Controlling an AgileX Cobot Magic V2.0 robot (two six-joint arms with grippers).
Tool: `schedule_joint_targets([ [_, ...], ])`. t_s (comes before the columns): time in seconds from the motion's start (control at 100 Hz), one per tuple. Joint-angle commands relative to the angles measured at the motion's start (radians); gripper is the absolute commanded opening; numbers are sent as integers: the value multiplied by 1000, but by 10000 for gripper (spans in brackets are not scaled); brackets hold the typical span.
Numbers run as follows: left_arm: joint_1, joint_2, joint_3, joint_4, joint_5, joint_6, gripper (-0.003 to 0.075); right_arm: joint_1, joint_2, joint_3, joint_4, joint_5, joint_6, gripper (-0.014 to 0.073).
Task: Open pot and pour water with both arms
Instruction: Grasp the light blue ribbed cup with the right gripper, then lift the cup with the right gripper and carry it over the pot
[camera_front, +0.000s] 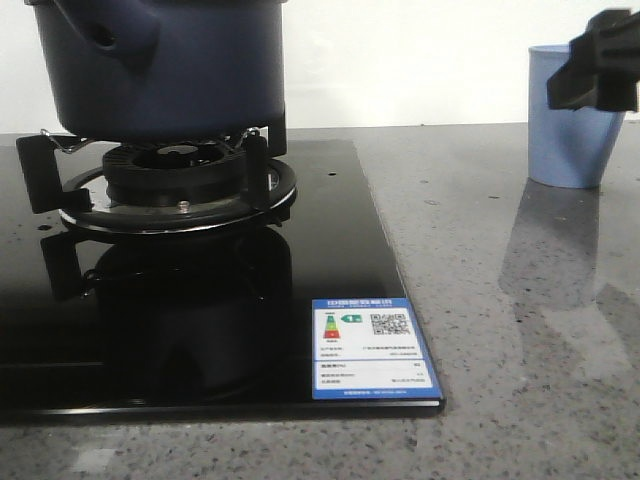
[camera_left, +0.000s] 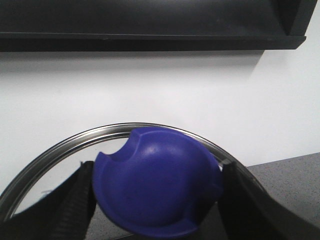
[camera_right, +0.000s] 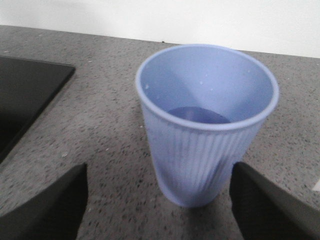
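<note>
The dark navy pot (camera_front: 170, 65) with its stubby hollow side handle (camera_front: 105, 35) stands on the burner at the far left; its top is cut off by the frame. My left gripper (camera_left: 156, 170) is shut on the blue knob (camera_left: 155, 190) of a glass lid with a steel rim (camera_left: 75, 142), seen against a white wall. It is out of the front view. My right gripper (camera_front: 595, 65) is open, its fingers (camera_right: 45, 205) on either side of the light blue ribbed cup (camera_right: 205, 125), apart from it. The cup (camera_front: 565, 130) stands upright at the far right.
A black glass hob (camera_front: 330, 260) with a burner grate (camera_front: 180, 180) covers the left of the grey speckled counter (camera_front: 520, 330). A blue and white label (camera_front: 370, 350) is stuck at its front right corner. A dark shelf (camera_left: 150, 25) hangs on the wall.
</note>
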Motion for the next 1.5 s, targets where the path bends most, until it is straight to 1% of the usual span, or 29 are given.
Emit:
schedule_joint_targets([
  [0.0,2,-27,-43,-22,-68,0,348,-4,38,-35,29,-173,-11,510],
  [0.12,2,-27,-43,-22,-68,0,348,-4,103,-35,62,-251,-11,510],
  [0.24,2,-27,-43,-22,-66,0,348,-4,156,-35,67,-336,-11,510],
  [0.38,2,-27,-43,-22,-66,0,348,-4,209,-35,74,-399,-11,510],
  [0.92,2,-27,-43,-22,-66,0,348,-4,269,-35,66,-517,-11,510],
  [1.07,2,-27,-43,-22,-66,0,348,-4,275,-35,64,-514,-11,509],
  [1.15,2,-27,-43,-22,-66,0,348,-4,275,-35,64,-514,-11,477],
  [1.22,2,-27,-43,-22,-66,0,348,-4,275,-35,64,-514,-11,402],
  [1.29,2,-27,-43,-22,-66,0,348,-4,275,-35,64,-514,-11,350],
  [1.49,2,-27,-43,-22,-66,0,348,-4,275,-35,63,-514,-11,339],
])
